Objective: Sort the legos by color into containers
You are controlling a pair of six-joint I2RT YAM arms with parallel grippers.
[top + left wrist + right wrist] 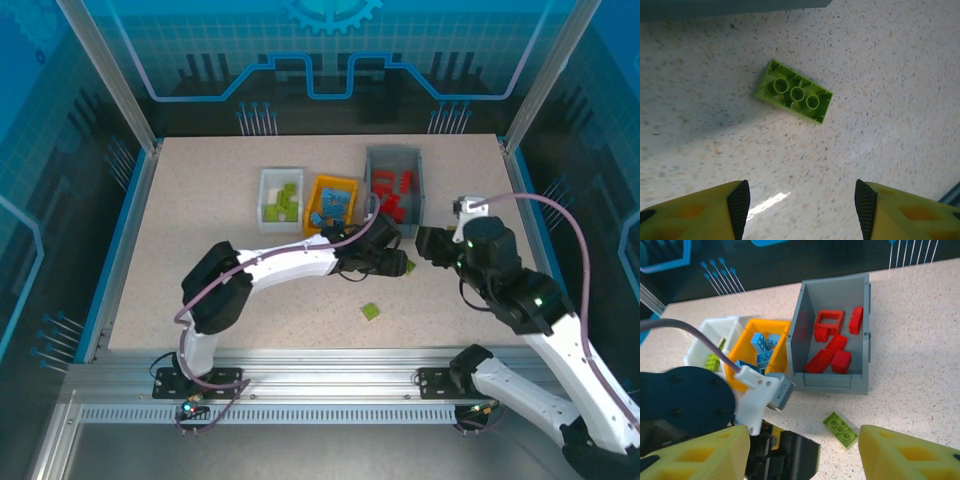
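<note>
Grey bin (810,300) red legos (832,347), orange bin (765,324) blue (762,345), white bin (720,327) green (712,361), end effectors (802,202) (802,452) spread

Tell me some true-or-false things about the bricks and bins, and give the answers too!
1. The grey bin holds red bricks. True.
2. The orange-yellow bin holds green bricks. False: it holds blue bricks.
3. A lime green brick lies upside down on the table. True.
4. The left tool is gripping that brick. False: it is open and empty, with the brick lying ahead of it.
</note>
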